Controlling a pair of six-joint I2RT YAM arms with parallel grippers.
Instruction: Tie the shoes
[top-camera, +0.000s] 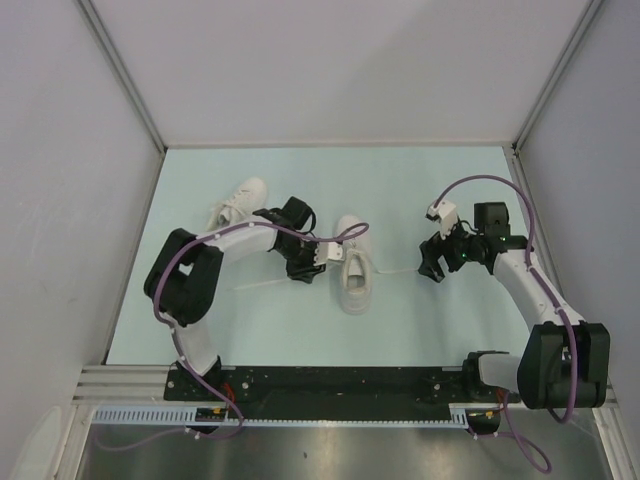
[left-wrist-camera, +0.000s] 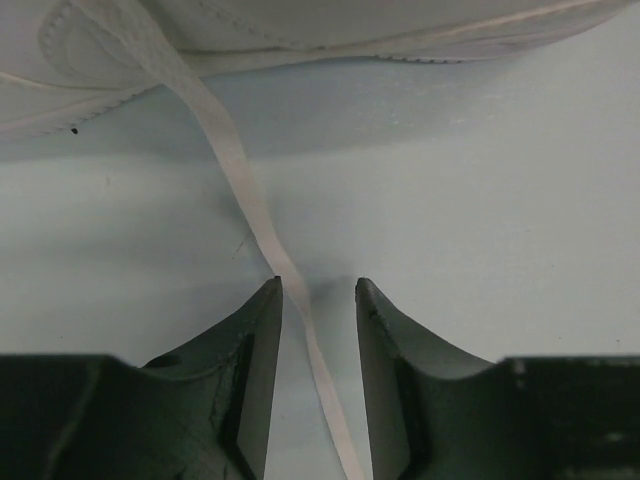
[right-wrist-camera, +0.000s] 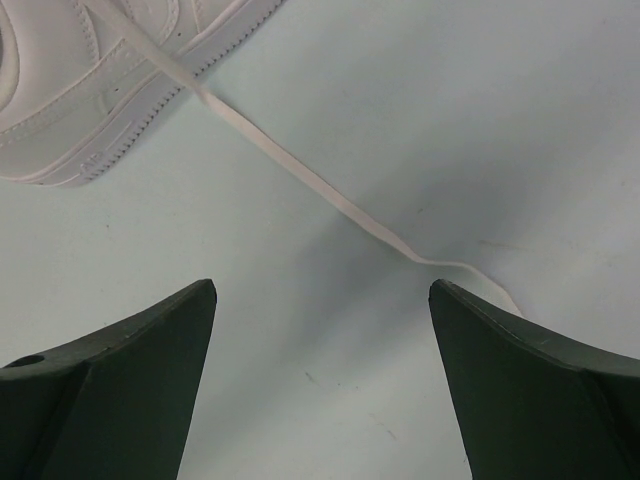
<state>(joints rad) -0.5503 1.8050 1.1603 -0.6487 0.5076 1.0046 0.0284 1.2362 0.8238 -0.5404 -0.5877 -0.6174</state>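
I had my left arm (top-camera: 235, 240) bent sharply at the elbow and stretched to the right across the middle of the workspace. The left gripper (left-wrist-camera: 318, 287) was held low and pointed mostly down, its jaws only a narrow gap apart. My right arm (top-camera: 522, 275) reached up from its base and folded inward to the left. The right gripper (right-wrist-camera: 322, 290) tilted downward, its jaws spread wide.

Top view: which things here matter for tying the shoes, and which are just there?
In the job: middle shoe; second shoe, far left; left lace, between the open jaws of the left gripper; right lace, in front of the open right gripper.
Just there: table surface; grey walls; black base rail.
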